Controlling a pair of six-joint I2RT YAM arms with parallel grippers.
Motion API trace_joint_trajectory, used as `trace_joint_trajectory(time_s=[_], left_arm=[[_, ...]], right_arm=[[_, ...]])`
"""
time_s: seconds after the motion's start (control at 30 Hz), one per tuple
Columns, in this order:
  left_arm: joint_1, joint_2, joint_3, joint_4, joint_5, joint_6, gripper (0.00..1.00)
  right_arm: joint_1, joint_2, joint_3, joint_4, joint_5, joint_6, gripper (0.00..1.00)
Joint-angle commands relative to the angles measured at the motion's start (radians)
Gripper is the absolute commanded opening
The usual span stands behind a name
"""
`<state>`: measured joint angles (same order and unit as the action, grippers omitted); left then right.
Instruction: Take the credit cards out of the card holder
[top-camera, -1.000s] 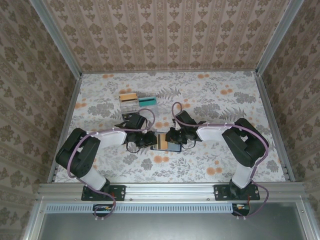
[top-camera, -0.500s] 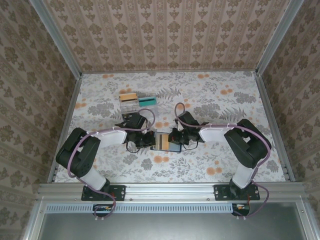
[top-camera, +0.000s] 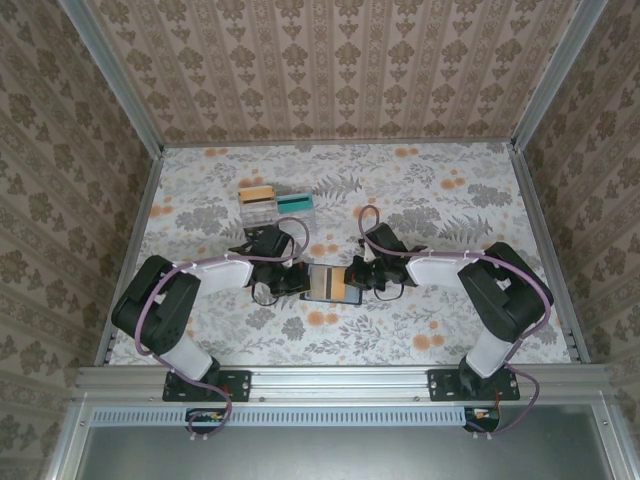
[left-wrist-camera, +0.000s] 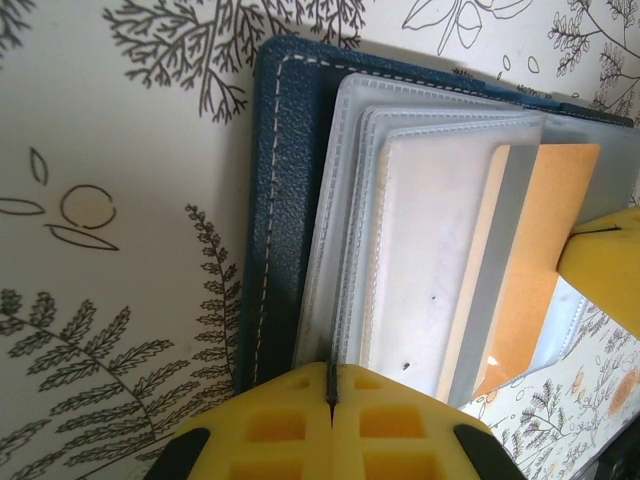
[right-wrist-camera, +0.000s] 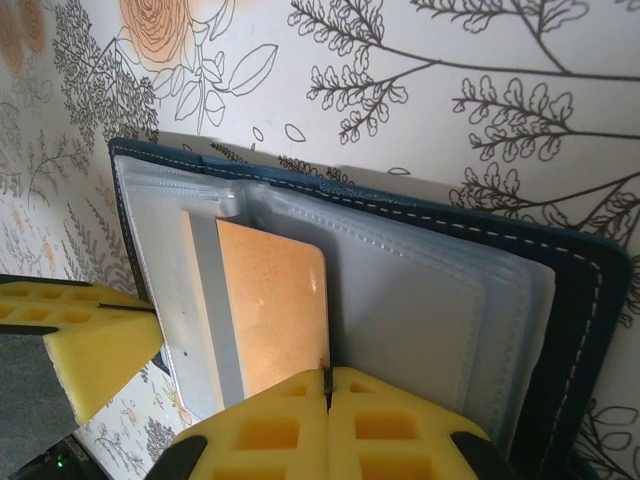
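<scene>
At the table's (top-camera: 450, 200) centre, the left gripper (left-wrist-camera: 330, 388) clamps the card holder (left-wrist-camera: 272, 200), and the right gripper (right-wrist-camera: 327, 385) clamps a half-withdrawn tan card (right-wrist-camera: 270, 300). Two cards (top-camera: 257, 192) sit in the tray (top-camera: 262, 213), and others likely remain.

Robot test cell, lab-like: table (top-camera: 450, 200) covered in floral print, boxed in by wallpapered panels (top-camera: 340, 70), edged by aluminium rails (top-camera: 340, 378); left arm (top-camera: 175, 300), right arm (top-camera: 495, 290) bolted at near edge.

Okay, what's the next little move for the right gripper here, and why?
Probably slide the right gripper away from the left gripper, drawing the orange card clear of its sleeve. It looks pinched at its edge and partly out, one end inside the sleeve, while the left gripper clamps the card holder.
</scene>
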<state>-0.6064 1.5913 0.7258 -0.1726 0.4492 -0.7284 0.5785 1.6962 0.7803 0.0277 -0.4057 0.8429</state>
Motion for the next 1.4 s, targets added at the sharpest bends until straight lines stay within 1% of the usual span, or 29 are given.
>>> trace_joint_trajectory(time_s=[0.0,0.03,0.07,0.27,0.37,0.43,0.5,0.53,0.63,0.93,1.07,1.1,1.13,1.17,1.27,1.3,1.33,1.37], left_arm=[[0.007,0.020,0.006,-0.058,-0.018,0.019,0.00],[0.007,0.021,0.005,-0.057,-0.018,0.019,0.00],[0.005,0.023,0.007,-0.058,-0.017,0.019,0.00],[-0.001,0.033,0.009,-0.053,-0.009,0.018,0.00],[-0.003,0.035,0.009,-0.049,-0.009,0.016,0.00],[-0.003,0.035,0.010,-0.050,-0.007,0.017,0.00],[-0.002,0.033,0.011,-0.055,-0.009,0.020,0.00],[-0.003,0.032,0.011,-0.058,-0.010,0.022,0.00],[0.000,0.030,0.007,-0.062,-0.014,0.025,0.00],[0.021,0.018,0.004,-0.072,-0.010,0.038,0.00],[0.030,-0.011,0.022,-0.090,-0.004,0.039,0.00],[0.030,-0.027,0.035,-0.102,-0.001,0.041,0.05],[0.031,-0.043,0.048,-0.115,-0.001,0.041,0.14],[0.032,-0.064,0.061,-0.125,0.000,0.038,0.26],[0.041,-0.133,0.095,-0.128,0.008,0.020,0.43],[0.046,-0.157,0.101,-0.117,0.014,0.006,0.52],[0.049,-0.176,0.103,-0.100,0.021,-0.007,0.55],[0.053,-0.197,0.103,-0.074,0.037,-0.028,0.56]], right_arm=[[-0.005,0.004,-0.019,0.033,-0.034,0.008,0.16],[-0.003,0.011,-0.017,0.045,-0.041,0.014,0.22],[-0.002,0.020,-0.016,0.056,-0.045,0.018,0.23],[0.004,0.063,-0.009,0.099,-0.059,0.037,0.24],[0.004,0.072,-0.009,0.110,-0.063,0.041,0.21],[0.004,0.071,-0.012,0.111,-0.061,0.039,0.16],[0.003,0.065,-0.013,0.099,-0.056,0.035,0.09],[0.001,0.056,-0.016,0.089,-0.051,0.030,0.06],[-0.012,0.023,-0.035,0.064,-0.038,0.012,0.03],[-0.105,-0.136,-0.111,-0.046,-0.052,-0.064,0.03],[-0.135,-0.229,-0.112,-0.116,-0.067,-0.089,0.03],[-0.137,-0.252,-0.107,-0.133,-0.066,-0.095,0.03],[-0.138,-0.270,-0.102,-0.142,-0.066,-0.099,0.03],[-0.138,-0.292,-0.093,-0.157,-0.067,-0.103,0.03],[-0.137,-0.345,-0.059,-0.181,-0.071,-0.110,0.02],[-0.138,-0.352,-0.046,-0.186,-0.074,-0.113,0.02],[-0.138,-0.357,-0.034,-0.188,-0.079,-0.112,0.02],[-0.137,-0.361,-0.019,-0.187,-0.086,-0.111,0.02]])
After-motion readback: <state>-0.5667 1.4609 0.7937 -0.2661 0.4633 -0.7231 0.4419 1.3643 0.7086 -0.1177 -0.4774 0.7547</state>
